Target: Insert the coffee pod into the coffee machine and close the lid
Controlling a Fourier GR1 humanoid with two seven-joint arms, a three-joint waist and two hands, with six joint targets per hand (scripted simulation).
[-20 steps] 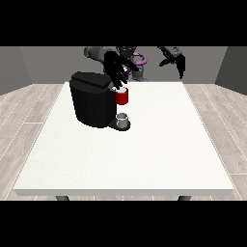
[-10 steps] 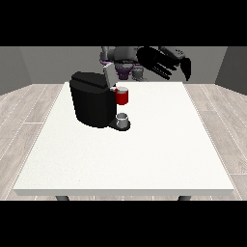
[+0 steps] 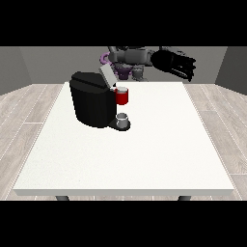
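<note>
Grey walls and a pale plank floor surround a large white tabletop [image 3: 144,159] that fills most of the front view. On its far-left part stands the black coffee machine [image 3: 91,101], a rounded block set back from the near edge and closer to the left edge than to the right. Its lid [image 3: 106,76] is raised and tilts up and back from the top of the body, a pale grey flap pointing towards the robot. At the machine's front, on the side facing the tabletop's centre, sits a red thing at the machine [image 3: 122,96], just below the open lid. Beneath it, on the machine's low dark base, stands a small grey thing [image 3: 122,119]; whether it is a cup or the pod cannot be told, and the coffee pod does not plainly show anywhere else.

Behind the far edge the robot [image 3: 129,59] is small, with a grey torso and purple parts. The hand at the view's right [image 3: 179,65] hangs in the air above the far edge, well apart from the machine, with its dark fingers spread and straight, grasping nothing. The hand at the view's left cannot be made out, so its state cannot be told.
</note>
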